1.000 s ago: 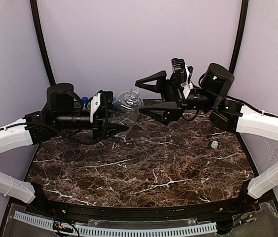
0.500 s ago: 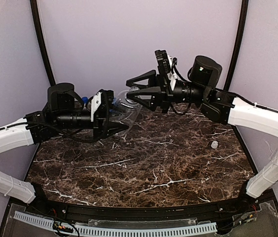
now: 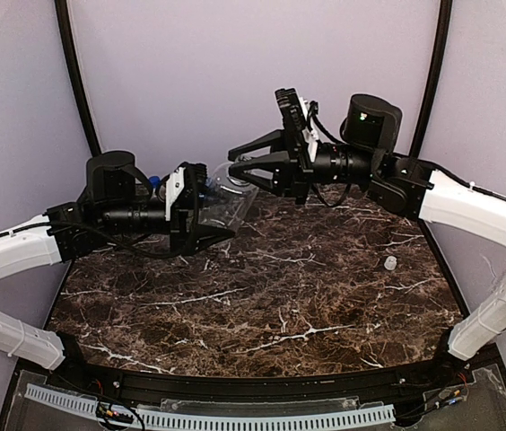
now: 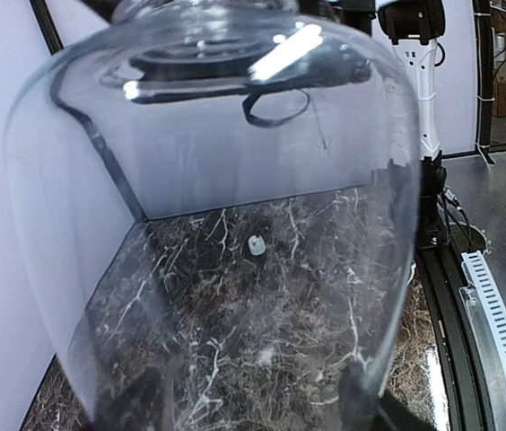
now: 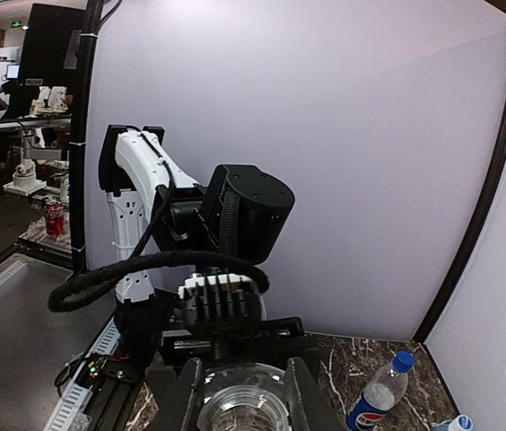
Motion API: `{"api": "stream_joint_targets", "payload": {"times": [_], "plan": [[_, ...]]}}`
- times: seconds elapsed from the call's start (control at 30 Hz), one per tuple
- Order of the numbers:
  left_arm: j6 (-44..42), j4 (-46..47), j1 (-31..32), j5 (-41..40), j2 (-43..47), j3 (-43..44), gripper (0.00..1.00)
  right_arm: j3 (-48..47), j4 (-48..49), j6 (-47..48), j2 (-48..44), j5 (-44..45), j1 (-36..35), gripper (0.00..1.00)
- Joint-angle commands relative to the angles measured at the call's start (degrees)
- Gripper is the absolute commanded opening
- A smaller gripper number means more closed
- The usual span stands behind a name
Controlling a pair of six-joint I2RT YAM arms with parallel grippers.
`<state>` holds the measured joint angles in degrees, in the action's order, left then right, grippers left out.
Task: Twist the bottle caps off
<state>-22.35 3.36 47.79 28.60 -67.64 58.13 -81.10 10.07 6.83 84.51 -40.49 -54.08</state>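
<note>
An unlabelled clear bottle (image 3: 233,191) hangs in the air above the back of the table, with no cap on its open mouth (image 5: 242,409). My right gripper (image 3: 238,171) is shut on the bottle's neck, a finger (image 5: 168,395) on each side. My left gripper (image 3: 210,202) stands open around the bottle's body (image 4: 235,224), which fills the left wrist view. A white cap (image 3: 389,263) lies loose on the table at the right and also shows through the bottle as a white cap (image 4: 256,244). A Pepsi bottle (image 5: 377,400) with a dark blue cap (image 5: 402,361) stands at the back left.
A pale blue cap (image 5: 459,422) of another bottle shows beside the Pepsi bottle. The dark blue cap (image 3: 152,181) peeks out behind my left arm. The marble table (image 3: 262,305) is walled by purple panels at the back and sides.
My right gripper swung left to the bottle's neck and shut on it. My left gripper's jaws spread wider around the bottle's body.
</note>
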Motion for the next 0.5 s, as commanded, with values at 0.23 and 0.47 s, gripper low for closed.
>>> {"api": "stream_joint_targets", "payload": {"times": [0.23, 0.47], "plan": [[-3.9, 3.6, 0.5, -6.1, 2.6, -2.9, 0.99, -2.9, -15.0, 3.5, -2.6, 15.7, 0.8, 0.00], [-5.7, 6.0, 0.5, -13.3, 5.3, -6.7, 0.99, 3.8, -19.0, 1.4, -7.5, 40.0, 12.7, 0.00]]}}
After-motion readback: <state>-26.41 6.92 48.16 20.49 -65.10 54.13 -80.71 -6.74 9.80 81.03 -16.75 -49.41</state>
